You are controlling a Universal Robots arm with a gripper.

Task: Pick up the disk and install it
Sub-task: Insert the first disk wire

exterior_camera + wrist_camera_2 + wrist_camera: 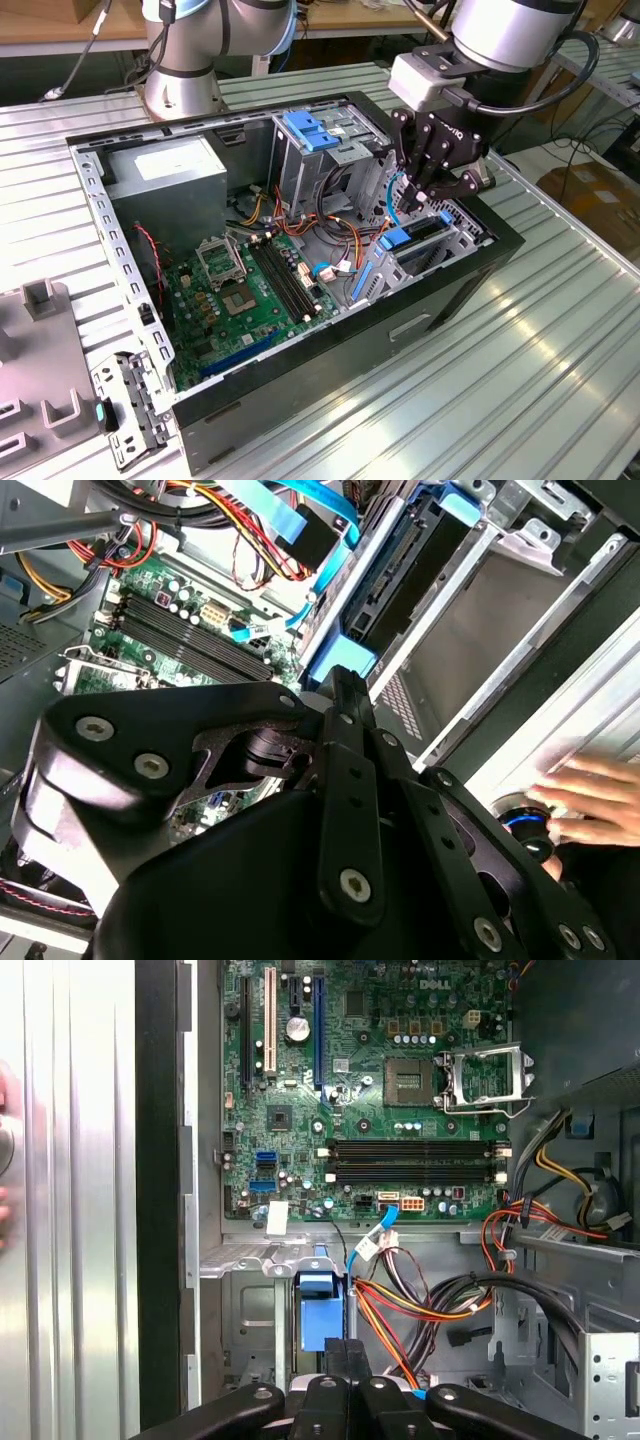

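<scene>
Gripper (418, 198) is clenched, nothing between the fingers. Its tips are above and beside the disk (415, 243), off the light blue rail.

The disk stands on edge in the lower drive bay (472, 232), at the exterior view's right end of the case. It looks mostly in, so my read is the seating push.

To do it well:
- Press straight down along the rails, centred on the blue end.
- Avoid side load, or it will cock in the slot.

In the way:
- The blue data cable (392, 205) hangs just beside the fingers.
- The orange/yellow power wires (345, 238) lie near the bay mouth and could snag.

A person's hand (590, 800) rests on a knob-like controller outside the case wall, well away from the arm.

The motherboard (245, 290), blue-topped drive cage (310, 135) and power supply (165, 175) are well apart and no issue.
</scene>
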